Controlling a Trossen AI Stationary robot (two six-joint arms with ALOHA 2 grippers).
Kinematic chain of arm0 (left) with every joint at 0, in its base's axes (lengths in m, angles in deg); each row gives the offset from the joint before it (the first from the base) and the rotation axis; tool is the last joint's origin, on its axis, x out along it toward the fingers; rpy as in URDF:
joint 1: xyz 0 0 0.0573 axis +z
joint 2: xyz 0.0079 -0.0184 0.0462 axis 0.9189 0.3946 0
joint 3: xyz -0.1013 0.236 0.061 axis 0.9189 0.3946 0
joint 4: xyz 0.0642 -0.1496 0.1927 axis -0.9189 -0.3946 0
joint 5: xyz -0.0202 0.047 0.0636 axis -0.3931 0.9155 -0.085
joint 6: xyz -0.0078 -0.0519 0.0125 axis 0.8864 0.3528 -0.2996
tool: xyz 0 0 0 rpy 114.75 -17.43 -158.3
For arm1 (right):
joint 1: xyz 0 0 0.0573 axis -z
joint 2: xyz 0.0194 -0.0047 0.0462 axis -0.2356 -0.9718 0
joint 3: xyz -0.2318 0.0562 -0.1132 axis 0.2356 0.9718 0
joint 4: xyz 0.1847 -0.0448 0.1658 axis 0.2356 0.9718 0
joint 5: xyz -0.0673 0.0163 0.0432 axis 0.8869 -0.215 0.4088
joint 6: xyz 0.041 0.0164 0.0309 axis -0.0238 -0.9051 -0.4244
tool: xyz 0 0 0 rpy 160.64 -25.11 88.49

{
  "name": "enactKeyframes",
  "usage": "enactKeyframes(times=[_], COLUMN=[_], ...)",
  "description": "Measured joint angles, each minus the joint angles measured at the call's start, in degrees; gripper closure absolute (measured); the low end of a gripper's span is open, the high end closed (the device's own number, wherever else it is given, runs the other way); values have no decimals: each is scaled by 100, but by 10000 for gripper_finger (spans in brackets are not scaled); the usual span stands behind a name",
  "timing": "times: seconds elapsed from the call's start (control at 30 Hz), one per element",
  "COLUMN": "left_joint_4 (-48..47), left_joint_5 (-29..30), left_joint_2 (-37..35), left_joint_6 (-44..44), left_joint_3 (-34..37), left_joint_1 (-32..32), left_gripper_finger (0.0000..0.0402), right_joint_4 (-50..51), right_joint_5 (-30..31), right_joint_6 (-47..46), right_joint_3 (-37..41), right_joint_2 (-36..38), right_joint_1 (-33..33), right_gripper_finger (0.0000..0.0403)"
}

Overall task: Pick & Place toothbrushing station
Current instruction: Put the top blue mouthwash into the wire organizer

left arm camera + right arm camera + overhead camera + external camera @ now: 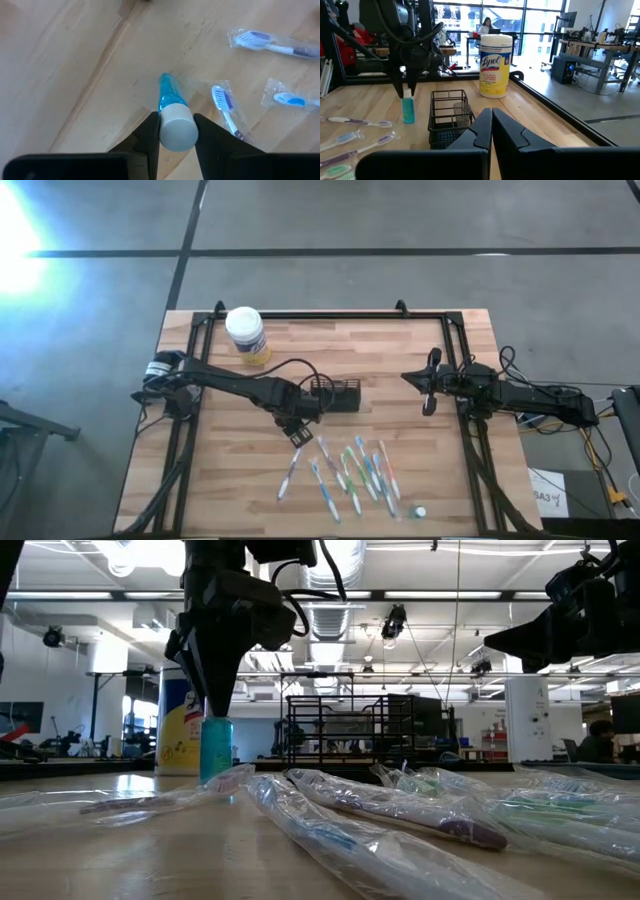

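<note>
1. Here, the table (210,480) of pale wood planks fills the high view under both arms; its near edge is cut off there.
2. The jar (246,335), yellow with a white lid, stands upright well beyond the left gripper, toward the far edge.
3. The station (335,394) is a small black wire box with open slotted sides, upright on the table just beside the left gripper (297,435) and a little farther from the near edge. In the right wrist view something pale stands inside it; what it is cannot be made out.
4. The right gripper (430,382) hangs above the table, well apart from the station, fingers pressed together, holding nothing.
5. The left gripper stands over a small upright blue bottle (170,107) with a white cap, one finger on each side of the cap. The pads grip it.
6. Wrapped toothbrushes (352,470) lie scattered on the near side of the left gripper; in the low view the wrappers blur their shapes.
7. A tiny white-and-green thing (419,511) lies past the brushes, too small to name.
</note>
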Motion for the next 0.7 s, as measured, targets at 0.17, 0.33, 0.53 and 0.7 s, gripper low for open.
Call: enactKeyframes(times=[0.17, 0.33, 0.53, 0.7], left_joint_4=[-127, -385, -437, -483], left_joint_5=[129, 430, 507, 767], left_joint_2=[-139, -362, -798, -1303], left_joint_6=[-504, -1034, -1600, -1968], left_joint_3=[-320, -713, -814, -744], left_joint_1=[0, 0, 2, 1], left_gripper_finger=[304, 304, 304, 304], right_joint_4=[1, -1, 0, -1], right_joint_5=[0, 2, 2, 4], right_joint_6=[38, 36, 19, 19], right_joint_3=[0, -1, 0, -2], right_joint_2=[-2, -2, 2, 2], right_joint_1=[0, 0, 0, 0], right_gripper_finger=[394, 394, 394, 394])
